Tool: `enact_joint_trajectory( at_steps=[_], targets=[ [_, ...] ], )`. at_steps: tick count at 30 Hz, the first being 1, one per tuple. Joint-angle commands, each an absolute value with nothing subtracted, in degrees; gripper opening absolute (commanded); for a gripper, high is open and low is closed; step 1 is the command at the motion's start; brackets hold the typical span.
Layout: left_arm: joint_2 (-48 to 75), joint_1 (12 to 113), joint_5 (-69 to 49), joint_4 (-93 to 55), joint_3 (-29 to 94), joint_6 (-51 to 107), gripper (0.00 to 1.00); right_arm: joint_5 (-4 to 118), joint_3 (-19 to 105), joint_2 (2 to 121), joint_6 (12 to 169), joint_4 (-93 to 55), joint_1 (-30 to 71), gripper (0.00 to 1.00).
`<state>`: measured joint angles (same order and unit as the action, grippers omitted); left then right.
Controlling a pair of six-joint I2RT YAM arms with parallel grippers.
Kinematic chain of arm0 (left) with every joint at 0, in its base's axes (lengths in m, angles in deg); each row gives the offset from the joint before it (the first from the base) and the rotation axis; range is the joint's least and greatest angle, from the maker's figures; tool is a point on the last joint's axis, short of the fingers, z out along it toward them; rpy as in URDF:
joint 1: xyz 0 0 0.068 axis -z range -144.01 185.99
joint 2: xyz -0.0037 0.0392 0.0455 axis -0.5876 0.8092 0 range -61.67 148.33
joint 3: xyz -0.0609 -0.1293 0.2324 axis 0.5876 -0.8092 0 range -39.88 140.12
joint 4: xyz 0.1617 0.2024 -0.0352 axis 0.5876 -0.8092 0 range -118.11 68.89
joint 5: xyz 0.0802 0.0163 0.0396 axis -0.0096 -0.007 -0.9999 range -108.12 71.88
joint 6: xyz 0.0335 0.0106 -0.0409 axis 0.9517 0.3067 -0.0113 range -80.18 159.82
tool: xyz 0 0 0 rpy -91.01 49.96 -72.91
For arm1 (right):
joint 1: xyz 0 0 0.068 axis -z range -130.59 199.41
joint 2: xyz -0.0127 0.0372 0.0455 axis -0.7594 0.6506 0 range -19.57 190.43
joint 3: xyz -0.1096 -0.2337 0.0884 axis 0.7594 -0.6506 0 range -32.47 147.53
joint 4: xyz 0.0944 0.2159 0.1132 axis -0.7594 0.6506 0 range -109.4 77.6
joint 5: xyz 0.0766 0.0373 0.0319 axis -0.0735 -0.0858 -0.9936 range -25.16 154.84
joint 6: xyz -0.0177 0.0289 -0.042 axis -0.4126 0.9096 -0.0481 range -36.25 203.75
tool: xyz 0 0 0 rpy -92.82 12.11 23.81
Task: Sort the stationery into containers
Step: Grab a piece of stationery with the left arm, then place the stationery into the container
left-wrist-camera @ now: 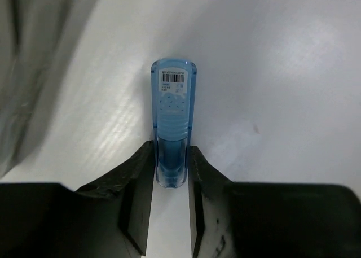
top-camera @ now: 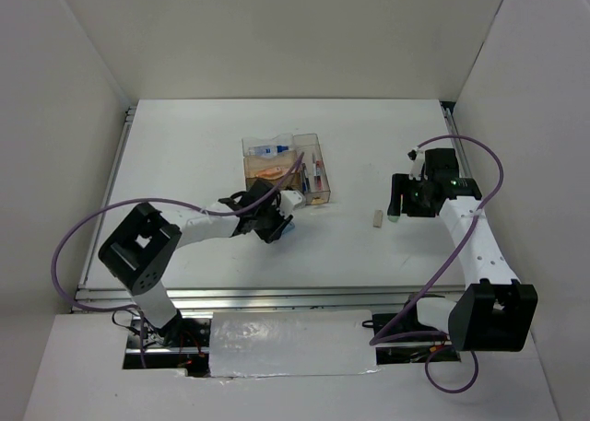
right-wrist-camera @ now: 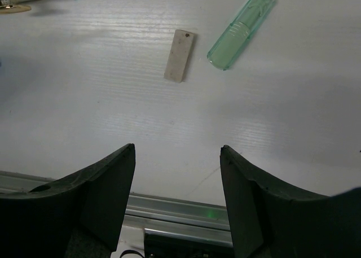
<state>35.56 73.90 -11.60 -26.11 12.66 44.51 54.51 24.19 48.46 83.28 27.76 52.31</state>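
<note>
Blue piece (left-wrist-camera: 172, 128) sat pinched by one end in your left tool (left-wrist-camera: 171, 156), close to the organizer (top-camera: 318, 140), likely so it could drop in, while your right tool (right-wrist-camera: 177, 151) hung wide open near the beige piece (right-wrist-camera: 180, 55) and mint-green piece (right-wrist-camera: 241, 27).

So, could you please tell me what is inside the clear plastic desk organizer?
A white blue-capped bottle, something orange and thin pens show inside; the purple cable crosses it, hiding a strip.
</note>
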Motion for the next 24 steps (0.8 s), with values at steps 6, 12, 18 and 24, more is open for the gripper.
enact_joint_trajectory(
  at_steps=[6,12,18,24],
  targets=[
    [31.1,77.5,-1.1,-37.8,22.1,48.1,0.04,53.2,24.7,48.1,83.7,27.5,52.8,0.68],
    [31.0,73.3,-4.0,-47.6,37.6,57.7,0.0,53.1,24.7,48.5,83.7,27.4,52.8,0.68],
    [41.6,65.8,-2.1,-60.4,57.5,74.6,0.0,52.6,25.4,50.7,83.7,27.5,52.8,0.68],
    [55.8,58.8,2.1,-71.4,77.9,81.6,0.01,53.1,26.6,52.1,83.6,28.0,52.7,0.68]
  ],
)
